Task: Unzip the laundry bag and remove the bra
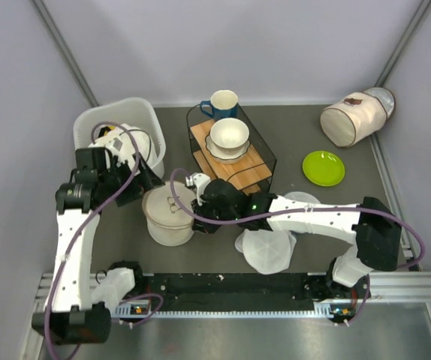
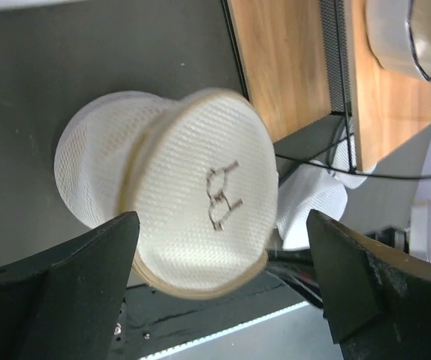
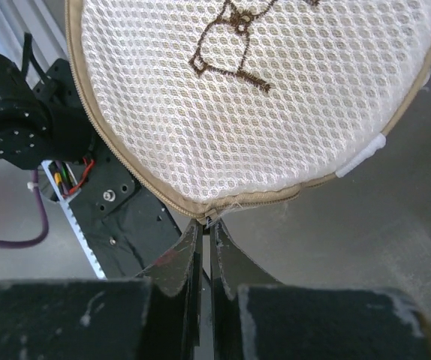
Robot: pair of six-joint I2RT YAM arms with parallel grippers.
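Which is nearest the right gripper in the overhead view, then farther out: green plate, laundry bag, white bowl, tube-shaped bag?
1. Laundry bag, at the right gripper fingertips, on its left.
2. White bowl, on the rack behind.
3. Green plate, to the right.
4. Tube-shaped bag, back right corner.

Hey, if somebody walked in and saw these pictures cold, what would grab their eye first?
The round cream mesh laundry bag, with a small eyeglasses mark on its face, sits centre-left in the overhead view. The right gripper is shut at the bag's zip rim, and the left gripper is wide open, facing the bag. Further back on the right, a lime-green plate is the brightest spot of colour.
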